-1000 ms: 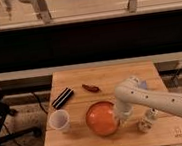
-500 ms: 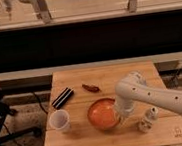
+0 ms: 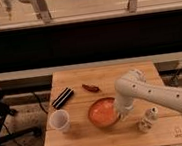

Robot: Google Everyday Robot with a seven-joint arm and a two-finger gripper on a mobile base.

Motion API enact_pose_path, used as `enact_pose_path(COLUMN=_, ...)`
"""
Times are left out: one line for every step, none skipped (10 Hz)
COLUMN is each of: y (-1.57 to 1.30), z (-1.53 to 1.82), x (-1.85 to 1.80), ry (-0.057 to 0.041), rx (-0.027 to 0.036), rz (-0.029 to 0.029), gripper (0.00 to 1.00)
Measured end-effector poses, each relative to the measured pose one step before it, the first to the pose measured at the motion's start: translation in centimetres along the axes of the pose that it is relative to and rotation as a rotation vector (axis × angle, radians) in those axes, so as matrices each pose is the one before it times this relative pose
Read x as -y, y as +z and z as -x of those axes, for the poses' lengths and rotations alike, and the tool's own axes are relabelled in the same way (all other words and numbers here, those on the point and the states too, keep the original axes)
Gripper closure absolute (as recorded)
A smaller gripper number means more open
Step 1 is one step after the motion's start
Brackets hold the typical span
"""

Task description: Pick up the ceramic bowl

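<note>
Above the tabletop (image 3: 94, 143), at right rim of raised bowl (image 3: 101, 112): gripper (image 3: 123, 114) in place.
Gripper nearly closed. Keep rim pinched squarely and lift straight up, keeping level and clear of cup (image 3: 59, 121).

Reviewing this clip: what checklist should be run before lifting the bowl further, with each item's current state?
1. Gripper at the ceramic bowl, right rim: ok.
2. Bowl looks empty: ok.
3. Hold on the rim secured: cannot tell.
4. White cup stands apart from the bowl on the table: ok.
5. Clearance from the small pale objects beside the gripper: ok.
</note>
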Motion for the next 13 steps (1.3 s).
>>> enact_pose_path(y=-0.002, z=-0.059, x=0.112, ry=0.00279, rx=-0.00105, rz=-0.00116, gripper=0.8)
enact_pose_path(y=0.046, z=-0.04, x=0.068, ry=0.00146, rx=-0.00021, rz=-0.00031, gripper=0.73)
enact_pose_path(y=-0.088, z=-0.055, x=0.109, ry=0.00111, rx=-0.00141, rz=-0.00169, gripper=0.66)
enact_pose_path(y=-0.079, z=-0.094, x=0.141, ry=0.00082, rx=-0.00184, rz=-0.00158, gripper=0.61)
enact_pose_path(y=-0.119, z=-0.022, x=0.151, ry=-0.00084, rx=-0.00137, rz=-0.00166, gripper=0.63)
enact_pose_path(y=-0.053, z=-0.005, x=0.119, ry=-0.00027, rx=0.00022, rz=-0.00132, gripper=0.69)
enact_pose_path(y=-0.016, z=-0.05, x=0.033, ry=0.00211, rx=-0.00069, rz=-0.00061, gripper=0.72)
enact_pose_path(y=0.413, z=-0.178, x=-0.112, ry=0.00827, rx=0.00149, rz=0.00294, gripper=0.71)
enact_pose_path(y=0.364, z=-0.173, x=0.162, ry=0.00503, rx=-0.00091, rz=-0.00284, gripper=0.63)
enact_pose_path(y=0.252, z=-0.073, x=0.177, ry=-0.00052, rx=-0.00108, rz=-0.00232, gripper=0.55)
enact_pose_path(y=-0.043, z=-0.024, x=0.264, ry=-0.00161, rx=-0.00085, rz=-0.00221, gripper=0.43)
enact_pose_path(y=-0.056, z=-0.026, x=0.102, ry=0.00075, rx=0.00035, rz=-0.00161, gripper=0.35)
enact_pose_path(y=-0.031, z=-0.082, x=0.04, ry=0.00192, rx=-0.00094, rz=-0.00072, gripper=0.26)
